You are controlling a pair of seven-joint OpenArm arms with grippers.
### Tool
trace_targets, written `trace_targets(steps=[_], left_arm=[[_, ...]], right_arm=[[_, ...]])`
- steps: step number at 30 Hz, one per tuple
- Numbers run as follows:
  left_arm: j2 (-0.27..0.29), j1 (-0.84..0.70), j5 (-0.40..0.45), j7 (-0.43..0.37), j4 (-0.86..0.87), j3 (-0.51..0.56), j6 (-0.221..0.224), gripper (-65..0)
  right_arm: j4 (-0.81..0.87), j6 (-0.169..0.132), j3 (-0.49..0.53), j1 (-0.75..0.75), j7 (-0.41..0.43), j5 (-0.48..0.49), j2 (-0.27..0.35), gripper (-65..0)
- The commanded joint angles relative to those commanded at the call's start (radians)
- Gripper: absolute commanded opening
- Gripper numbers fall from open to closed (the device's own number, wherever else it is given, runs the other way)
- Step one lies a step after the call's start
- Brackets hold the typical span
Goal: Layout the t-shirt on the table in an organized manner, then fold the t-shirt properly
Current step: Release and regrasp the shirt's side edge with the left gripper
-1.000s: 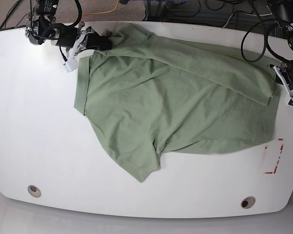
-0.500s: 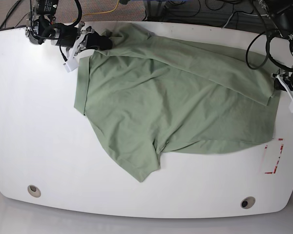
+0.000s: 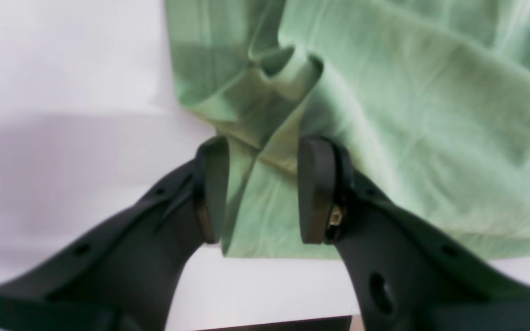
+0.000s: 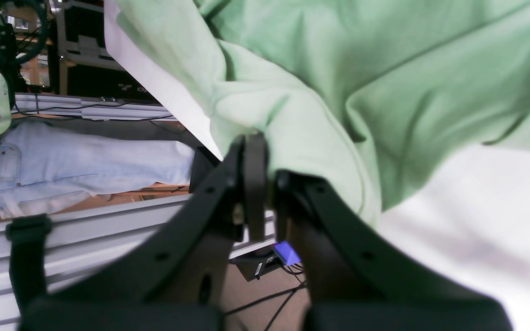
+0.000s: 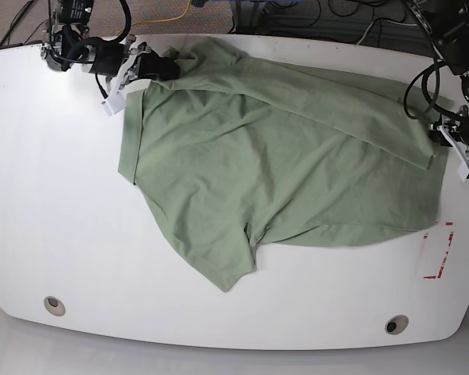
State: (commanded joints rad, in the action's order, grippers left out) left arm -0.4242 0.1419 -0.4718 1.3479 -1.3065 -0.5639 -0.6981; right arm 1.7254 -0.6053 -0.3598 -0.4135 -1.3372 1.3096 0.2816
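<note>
Fabric of the t-shirt [image 5: 281,156] sprawls rumpled across the white counter [image 5: 55,195], one sleeve twisted toward the near edge, so the laying-out step looks unfinished. The right gripper [image 4: 265,179] has its fingers clenched on a bunched edge at the far corner. The left gripper [image 3: 258,191] straddles a folded hem, fingers parted around it. Next, I'd judge, close the left, then draw both apart to flatten.
</note>
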Motion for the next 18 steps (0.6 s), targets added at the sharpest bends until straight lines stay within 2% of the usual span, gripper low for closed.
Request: trace_targets(steps=[14, 15, 18], left_arm=[[0.003, -0.025, 0.0, 0.0, -0.005, 0.037, 0.0, -42.1], [0.002, -0.026, 0.0, 0.0, -0.005, 0.035, 0.0, -42.9], [0.0, -0.029, 0.0, 0.0, -0.005, 0.035, 0.0, -52.9]], right_arm=[[0.0, 0.0, -0.002, 0.002, 0.0, 0.0, 0.0, -64.7], [0.0, 0.0, -0.002, 0.003, 0.0, 0.0, 0.0, -64.7], [0.0, 0.0, -0.002, 0.003, 0.0, 0.0, 0.0, -64.7]])
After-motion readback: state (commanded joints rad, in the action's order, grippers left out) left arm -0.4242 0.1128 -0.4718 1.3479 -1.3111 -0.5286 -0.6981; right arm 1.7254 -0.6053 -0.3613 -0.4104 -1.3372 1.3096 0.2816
